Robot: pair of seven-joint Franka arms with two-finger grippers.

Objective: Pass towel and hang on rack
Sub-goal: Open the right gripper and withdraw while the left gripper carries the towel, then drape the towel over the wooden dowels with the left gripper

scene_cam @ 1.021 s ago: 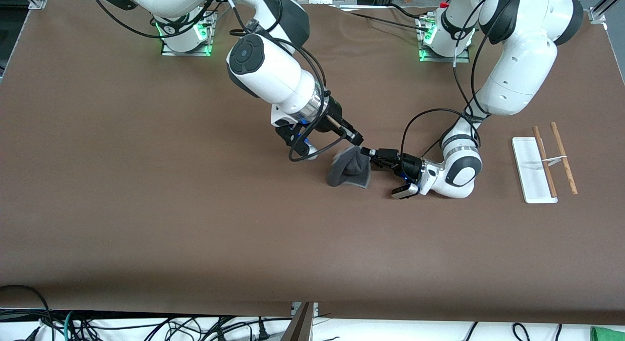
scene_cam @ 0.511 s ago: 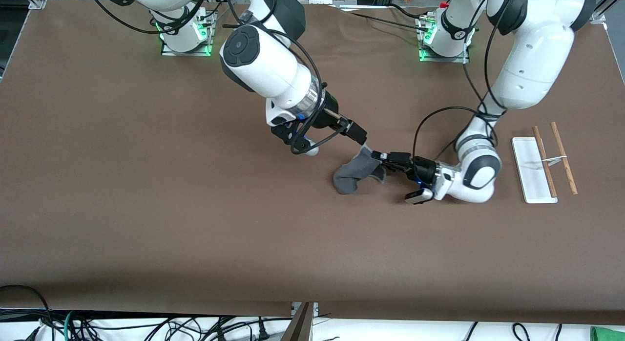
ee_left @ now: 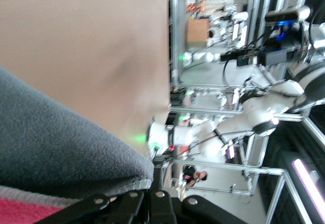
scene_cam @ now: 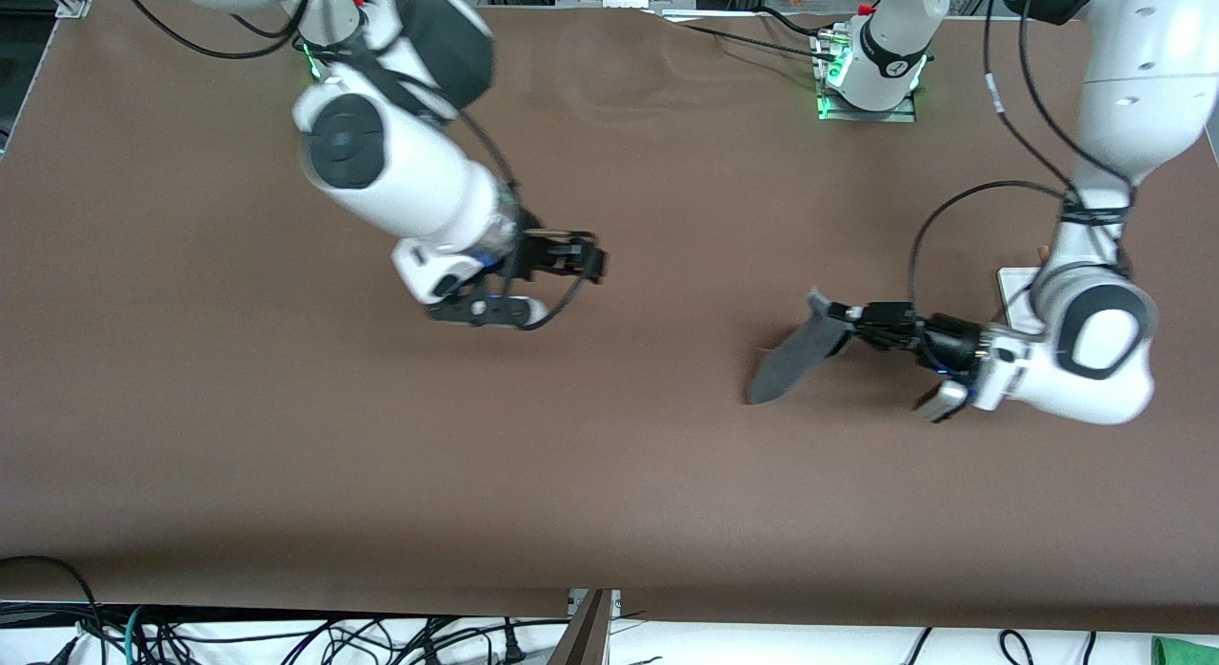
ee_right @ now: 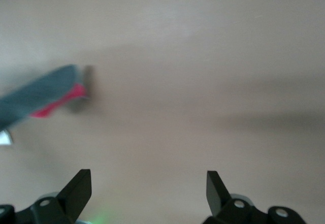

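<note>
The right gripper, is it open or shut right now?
Open. The right gripper shows its two fingers spread wide with only bare table between them; the towel hangs from the shut left gripper.

A broad table (scene_cam: 286,455) covered in matte brown sheeting fills most of the front view, lit evenly from above. Tangled cables (scene_cam: 238,636) are seen along the white floor at its near edge. Aluminium framing (ee_left: 284,117) and a cardboard box (ee_left: 198,31) are visible in the room around it.
</note>
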